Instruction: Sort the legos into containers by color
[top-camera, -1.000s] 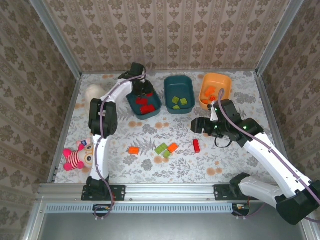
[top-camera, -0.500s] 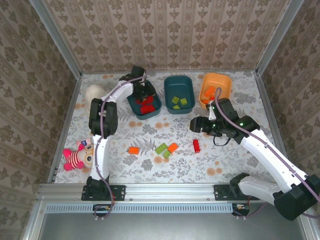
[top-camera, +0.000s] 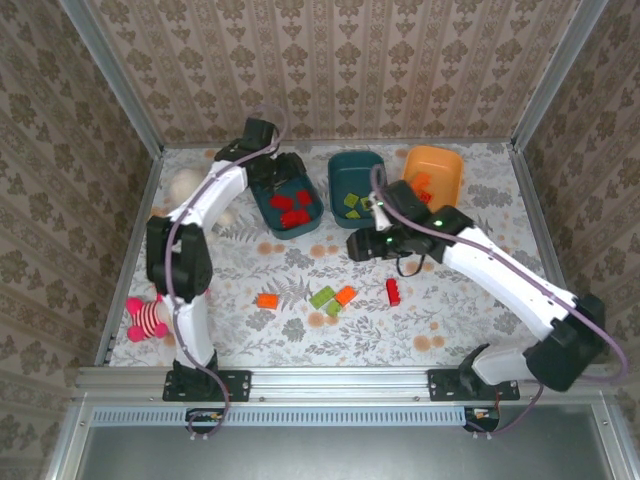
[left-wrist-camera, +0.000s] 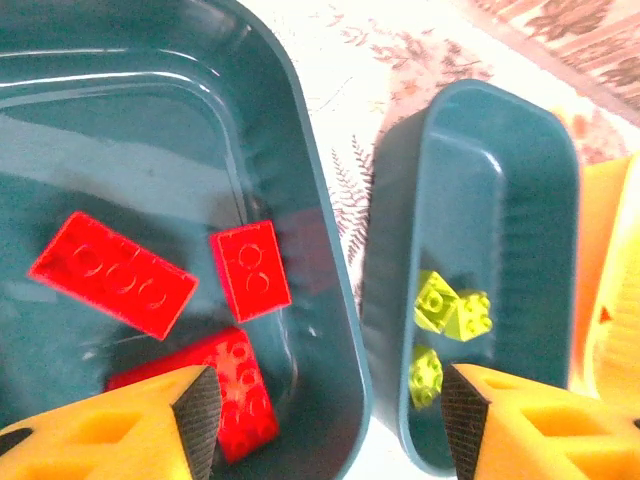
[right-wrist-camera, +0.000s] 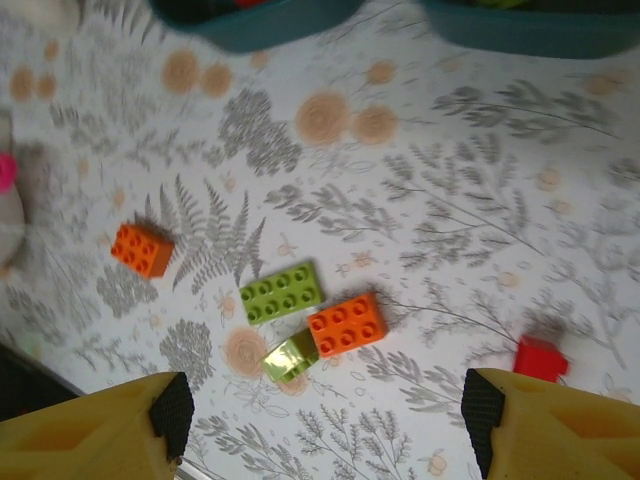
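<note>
While hovering over the bins, left gripper: its yellow fingers are standing well apart and gripping nothing; in the top view it is hanging at upper centre-left, over the left teal bin.
Right gripper: its fingers are spreading wide and carrying nothing; in the top view it is hanging at frame centre, above bare tablecloth just below the middle teal bin.
Left teal bin: it is holding red bricks; the left wrist view is showing three of them lying flat inside its wall.
Middle teal bin: it is sitting just right of the left one, with green bricks clustering at its near end.
Orange bin: it is standing at upper right, with orange bricks lying inside.
Loose legos: a lone orange brick is lying at left; a green brick, an orange brick and a small green piece are bunching together at centre; a red brick is sitting apart at right.
Plush toys: a pink striped one is lying at lower left, a white one at upper left.
</note>
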